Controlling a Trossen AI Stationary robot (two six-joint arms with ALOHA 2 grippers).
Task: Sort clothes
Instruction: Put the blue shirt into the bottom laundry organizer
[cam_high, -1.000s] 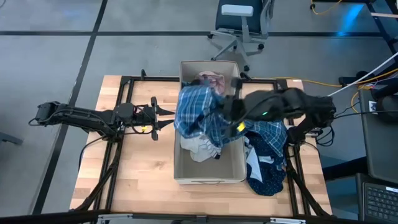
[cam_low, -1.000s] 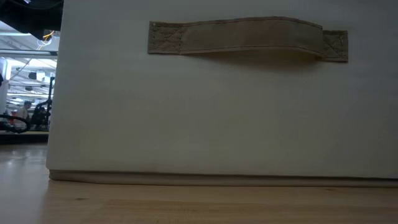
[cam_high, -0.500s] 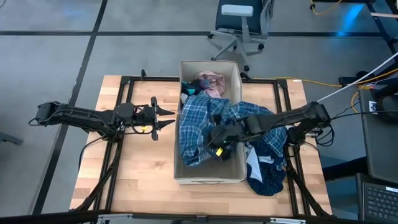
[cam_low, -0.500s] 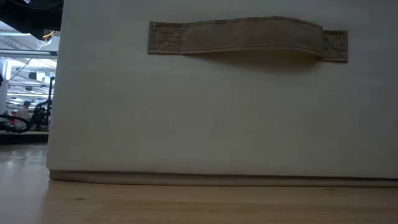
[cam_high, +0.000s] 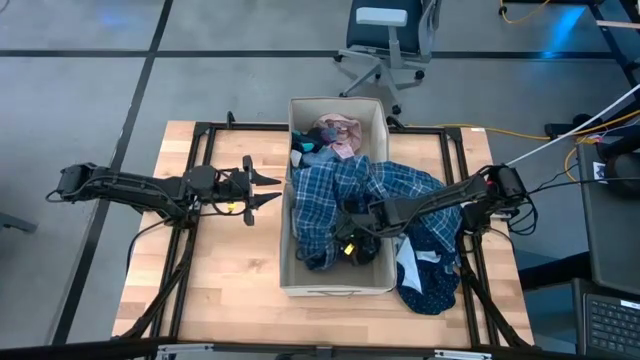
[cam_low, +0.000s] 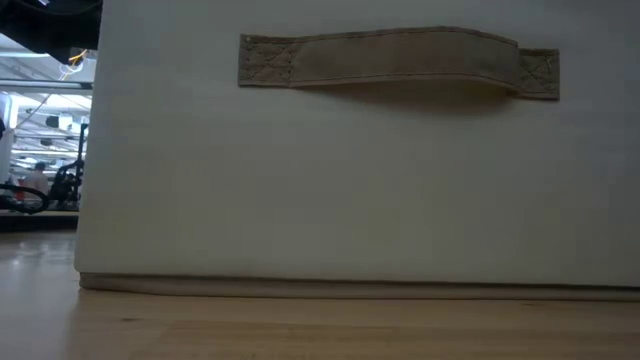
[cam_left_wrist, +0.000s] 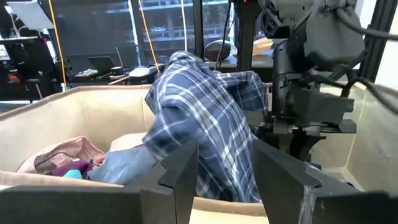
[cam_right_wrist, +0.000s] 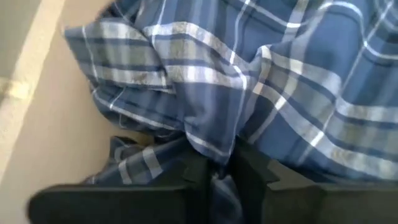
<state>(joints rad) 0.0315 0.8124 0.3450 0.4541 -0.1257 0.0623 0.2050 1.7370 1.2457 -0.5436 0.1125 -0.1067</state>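
The right pincer (cam_high: 350, 243) is reaching low into the beige bin (cam_high: 291, 262) in the middle of the table (cam_high: 226, 288), and it is starting to let go of a fold of the blue-white plaid shirt (cam_high: 340, 195); the right wrist view is showing that up close, with the two dark fingers (cam_right_wrist: 198, 175) just opening on a bunch of the plaid shirt (cam_right_wrist: 249, 93) right beside the bin's pale inner wall (cam_right_wrist: 37, 118). From above, the shirt is draping across the bin's middle and spilling over its right rim toward the navy dotted garment (cam_high: 432, 285), which is lying on the table just beside the bin. At the bin's far end the pink shirt (cam_high: 338, 131) is sitting next to a bit of teal sock (cam_high: 312, 149). The left pincer (cam_high: 262, 190) is waiting over the table just left of the bin, its fingers partly open. Its wrist view is giving what the overhead cannot: the plaid shirt (cam_left_wrist: 205, 124) is rising in a tented heap above the bin's rim, with the right arm (cam_left_wrist: 311, 74) standing behind it and the pink shirt (cam_left_wrist: 62, 155) down in the corner. The low view is showing only the bin's front wall (cam_low: 350, 200) and its fabric handle (cam_low: 395, 60), nothing of the clothes.
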